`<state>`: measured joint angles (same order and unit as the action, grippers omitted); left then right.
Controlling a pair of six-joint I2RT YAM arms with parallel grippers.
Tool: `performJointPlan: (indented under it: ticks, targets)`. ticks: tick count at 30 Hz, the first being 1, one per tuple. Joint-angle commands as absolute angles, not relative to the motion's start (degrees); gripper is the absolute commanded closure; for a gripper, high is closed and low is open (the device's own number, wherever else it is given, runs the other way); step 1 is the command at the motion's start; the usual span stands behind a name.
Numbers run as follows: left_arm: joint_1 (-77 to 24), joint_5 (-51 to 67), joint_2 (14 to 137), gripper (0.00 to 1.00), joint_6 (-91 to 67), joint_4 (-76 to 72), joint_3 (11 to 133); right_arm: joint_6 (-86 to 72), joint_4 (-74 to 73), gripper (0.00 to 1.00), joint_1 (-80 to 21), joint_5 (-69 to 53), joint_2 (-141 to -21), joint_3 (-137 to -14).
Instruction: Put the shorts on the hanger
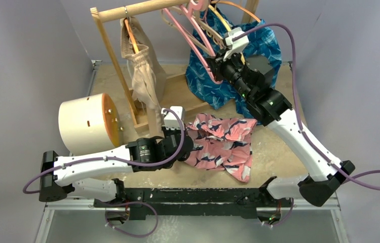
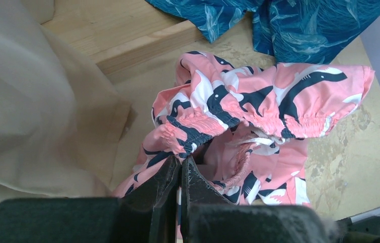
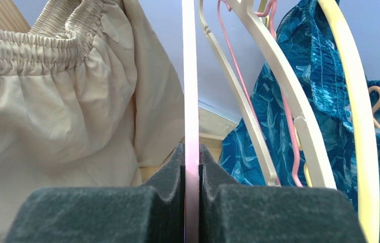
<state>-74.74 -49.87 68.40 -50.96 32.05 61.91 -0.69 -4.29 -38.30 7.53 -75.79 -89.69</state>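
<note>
The pink shorts with navy and white print lie crumpled on the table in front of the rack. My left gripper is at their left edge and shut on the gathered waistband; in the left wrist view the fabric runs down between the closed fingertips. The pink hanger hangs by its hook from the wooden rod, tilted. My right gripper is shut on its lower arm; in the right wrist view the pink bar stands upright between the pads.
The wooden rack stands at the back. Beige shorts hang on its left, blue patterned shorts on its right. A beige hanger and a yellow hanger hang beside the pink one. A cream cylinder lies at the left.
</note>
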Motion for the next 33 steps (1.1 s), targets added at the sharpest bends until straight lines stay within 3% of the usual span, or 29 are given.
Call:
performJointPlan:
  ticks: [1,6,16,26,33]
  targets:
    - [-72.90,-50.70,66.95,1.00,-48.35,31.47,65.57,0.87,-0.03,1.00,-38.37,7.35,-70.37,-89.93]
    - [-72.07,-50.17,67.43,1.00,-47.55,31.48,66.38,1.31,-6.95,1.00,-38.38,6.74,-60.09,-83.46]
    - [-72.05,-50.83,66.52,1.00,-48.16,31.81,66.15,-5.47,-34.15,1.00,-38.32,2.80,-43.10,-80.35]
    - [-71.98,-55.15,66.02,1.00,-46.87,32.81,67.92,-19.12,-56.68,1.00,-38.30,-7.03,-33.84,-80.13]
    - [-70.73,-59.81,66.89,1.00,-43.88,35.33,71.93,-18.14,-65.69,1.00,-38.19,-9.48,-29.71,-81.98]
